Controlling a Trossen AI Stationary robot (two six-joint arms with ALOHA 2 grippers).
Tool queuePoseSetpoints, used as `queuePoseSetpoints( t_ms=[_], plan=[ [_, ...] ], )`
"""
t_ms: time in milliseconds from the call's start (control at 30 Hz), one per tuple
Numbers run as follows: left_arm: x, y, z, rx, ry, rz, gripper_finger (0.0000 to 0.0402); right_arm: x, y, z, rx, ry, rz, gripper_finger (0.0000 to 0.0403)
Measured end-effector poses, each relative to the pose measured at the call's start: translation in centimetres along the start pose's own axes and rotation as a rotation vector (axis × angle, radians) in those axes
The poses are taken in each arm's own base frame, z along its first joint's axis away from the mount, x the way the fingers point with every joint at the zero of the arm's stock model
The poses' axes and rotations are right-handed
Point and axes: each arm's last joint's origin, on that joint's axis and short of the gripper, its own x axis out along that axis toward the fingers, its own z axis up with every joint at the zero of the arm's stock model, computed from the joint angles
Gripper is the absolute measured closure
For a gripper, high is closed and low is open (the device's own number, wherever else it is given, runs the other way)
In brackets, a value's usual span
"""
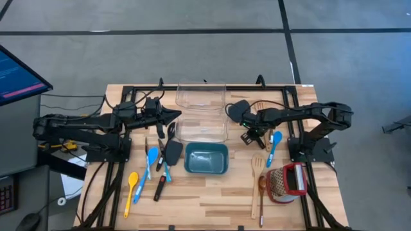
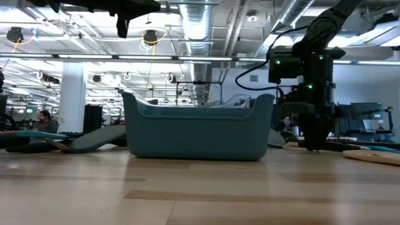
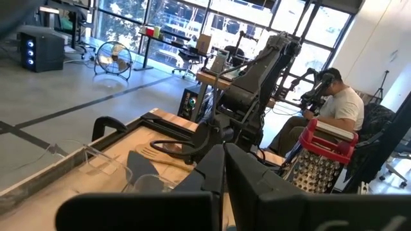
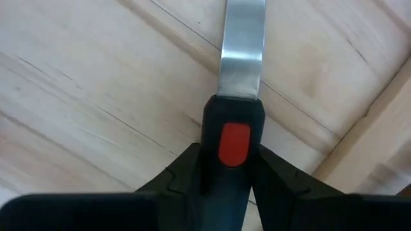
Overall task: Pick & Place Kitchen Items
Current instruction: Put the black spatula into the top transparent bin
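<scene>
The right end effector (image 1: 252, 136) is down at the counter (image 1: 212, 192), right of the two clear bins (image 1: 201, 95) and just beside a blue spoon (image 1: 275, 146). In the right wrist view its fingers (image 4: 183, 173) are clamped on the black handle of a utensil (image 4: 234, 144) that bears a red oval mark and runs into a flat metal shaft lying over the wood; its working end is out of sight. In the low view this end effector (image 2: 310, 139) stands right of the teal tub (image 2: 199, 131), reaching to the counter surface. The left end effector (image 1: 168, 115) hangs above the counter left of the clear bins, clenched and holding nothing. Below it lie more utensils: a black spatula (image 1: 172, 152), a blue spoon (image 1: 151, 160), a yellow spoon (image 1: 131, 189) and a black-handled tool (image 1: 160, 188). Right of the tub lie a pale slotted spatula (image 1: 257, 168), a brown wooden spoon (image 1: 262, 199) and a red-handled grater (image 1: 287, 183). A person (image 3: 337, 106) sits beyond the counter in the left wrist view.
</scene>
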Motion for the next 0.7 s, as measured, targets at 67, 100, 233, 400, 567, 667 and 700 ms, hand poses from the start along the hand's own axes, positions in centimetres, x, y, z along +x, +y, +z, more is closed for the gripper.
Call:
queuePoseSetpoints(
  t_ms=[67,100,233,400,567,667,700],
  plan=[
    [0.0,0.0,0.0,0.0,0.0,0.0,0.04,-0.3,-0.1,0.0,0.004,-0.01,0.004,0.0303],
    [0.0,0.0,0.0,0.0,0.0,0.0,0.04,-0.5,-0.1,0.0,0.005,-0.021,0.003,0.0303],
    [0.0,0.0,0.0,0.0,0.0,-0.001,0.04,-1.7,-0.7,0.1,0.03,-0.078,0.001,0.0303],
    [0.0,0.0,0.0,0.0,0.0,-0.001,0.04,-4.1,-2.1,0.3,0.084,-0.191,0.015,0.0303],
    [0.0,0.0,0.0,0.0,0.0,-0.001,0.04,-6.7,-3.6,0.2,0.146,-0.308,0.062,0.0303],
    [0.0,0.0,0.0,0.001,0.0,-0.002,0.04,-8.5,-4.2,0.2,0.156,-0.383,0.074,0.0303],
    [0.0,0.0,0.0,0.001,0.0,-0.002,0.04,-9.3,-4.3,0.3,0.157,-0.416,0.079,0.0303]
  ],
)
